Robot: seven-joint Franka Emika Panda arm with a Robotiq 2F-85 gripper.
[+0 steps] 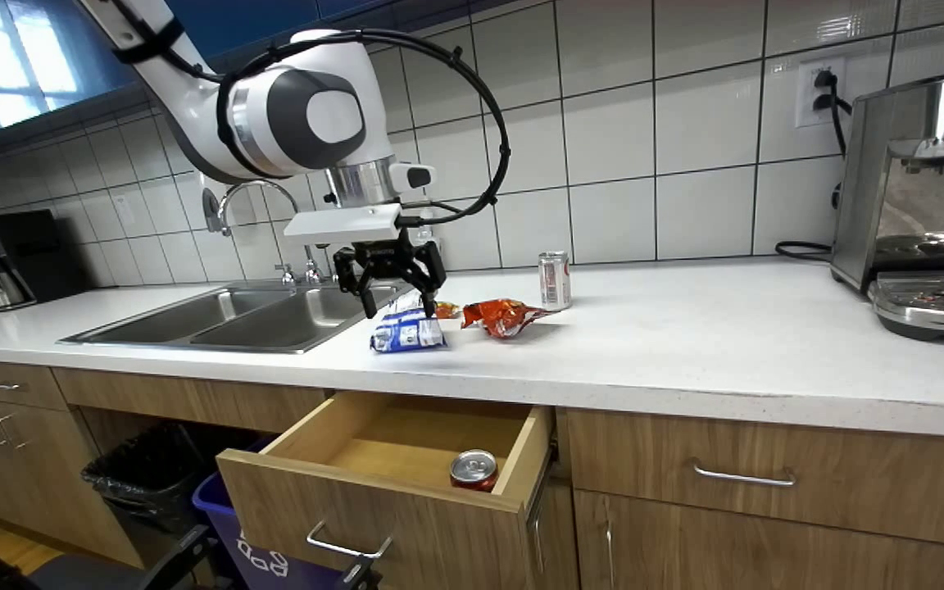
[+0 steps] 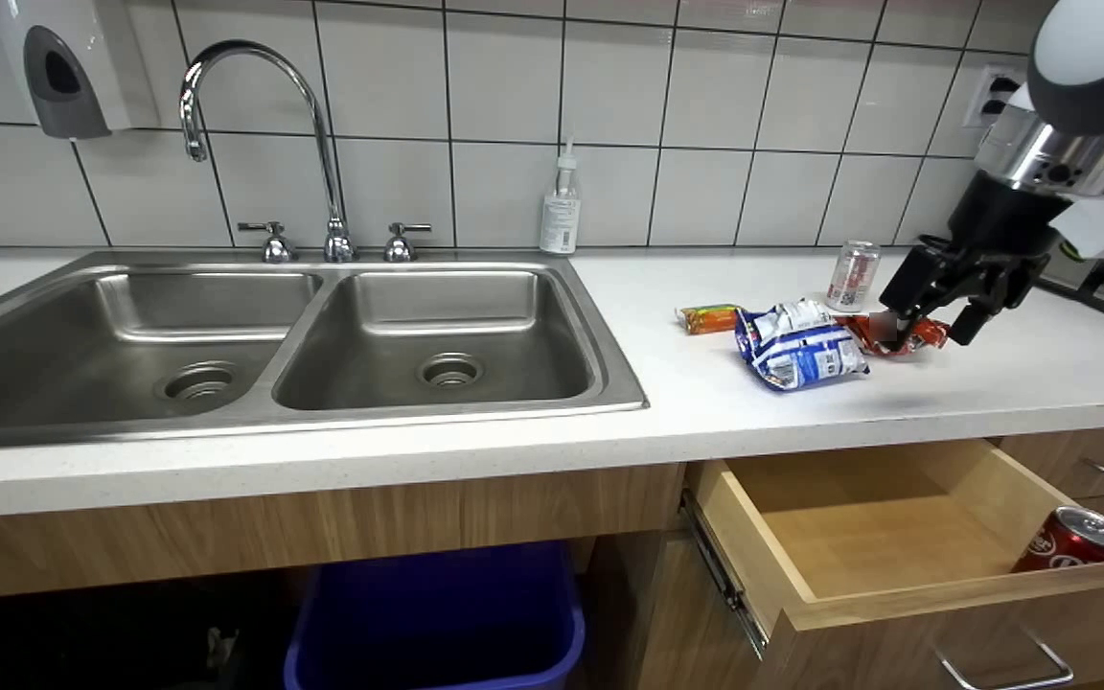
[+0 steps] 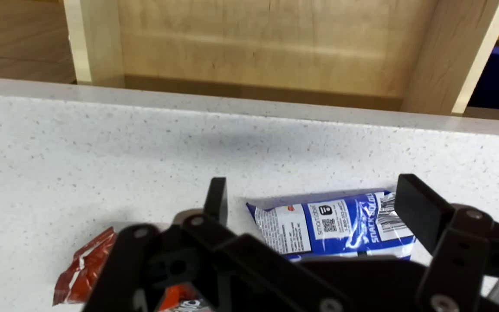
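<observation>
Here, the pincer (image 1: 399,315) gapes wide and empty above a speckled counter (image 3: 80,173) before a tiled wall (image 1: 705,123).

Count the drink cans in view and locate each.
2: a silver can stands on the counter; a red can is inside the open drawer, near its front. Others may be hidden.

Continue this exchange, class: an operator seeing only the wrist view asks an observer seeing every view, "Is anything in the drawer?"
Observer: Yes, a red can sits in the drawer, near its front.
Operator: Is anything between the red packet and the wall?
Observer: Yes, a silver can, upright on the counter.
Operator: Any other packet near the blue bag?
Observer: A small orange packet lies nearer the wall than it.
</observation>
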